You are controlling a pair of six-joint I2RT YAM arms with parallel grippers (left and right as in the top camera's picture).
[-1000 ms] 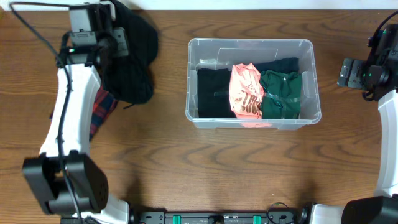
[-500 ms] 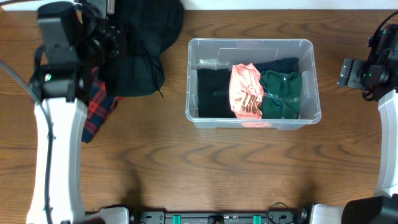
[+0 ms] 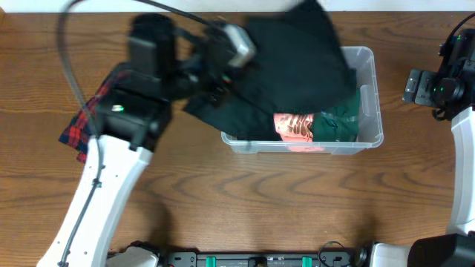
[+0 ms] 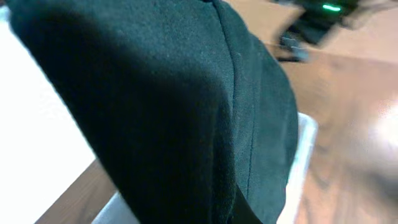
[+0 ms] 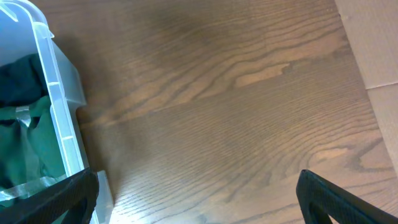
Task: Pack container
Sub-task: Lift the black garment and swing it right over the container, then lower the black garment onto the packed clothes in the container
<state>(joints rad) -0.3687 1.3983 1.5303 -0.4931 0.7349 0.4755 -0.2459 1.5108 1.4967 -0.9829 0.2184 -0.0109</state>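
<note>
The clear container stands right of the table's middle, with a pink garment and a green garment folded inside. My left gripper is shut on a dark garment, which hangs over the container's left and back part and hides what lies beneath. In the left wrist view that dark garment covers the middle of the frame and hides the fingers; the container's rim shows beside it. My right gripper is open over bare wood, just right of the container's corner.
A red plaid cloth lies on the table at the left, partly under my left arm. The right arm sits by the table's right edge. A strip of cardboard lies beyond the wood on the right.
My left arm has swung from the back left toward the container, carrying the dark garment over it. The plaid cloth stayed behind on the table. The right arm has not moved.
</note>
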